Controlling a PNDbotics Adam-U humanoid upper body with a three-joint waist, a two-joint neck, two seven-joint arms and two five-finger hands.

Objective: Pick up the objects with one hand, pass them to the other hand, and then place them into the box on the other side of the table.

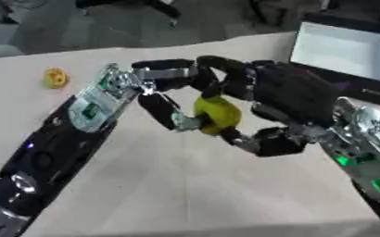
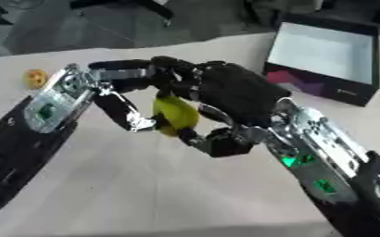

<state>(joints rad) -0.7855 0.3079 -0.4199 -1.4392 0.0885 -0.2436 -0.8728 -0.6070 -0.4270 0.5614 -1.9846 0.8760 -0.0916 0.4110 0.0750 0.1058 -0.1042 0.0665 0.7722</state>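
A yellow-green rounded object (image 1: 216, 113) hangs above the middle of the table between my two hands. My left hand (image 1: 157, 74) comes in from the left, its fingers curled over the top of the object and its thumb (image 1: 167, 113) against the object's left side. My right hand (image 1: 294, 95) comes from the right, with fingers (image 1: 218, 69) hooked over the top and its thumb (image 1: 258, 141) curled under the object. The fingers of both hands overlap, hiding the top of the object. The black box (image 2: 327, 46) with a white inside stands open at the far right.
A small yellow-orange thing (image 1: 55, 77) lies on the tan table (image 1: 185, 185) at the far left. Both forearms cross the table's near half. The far table edge runs behind the hands, with dark floor beyond it.
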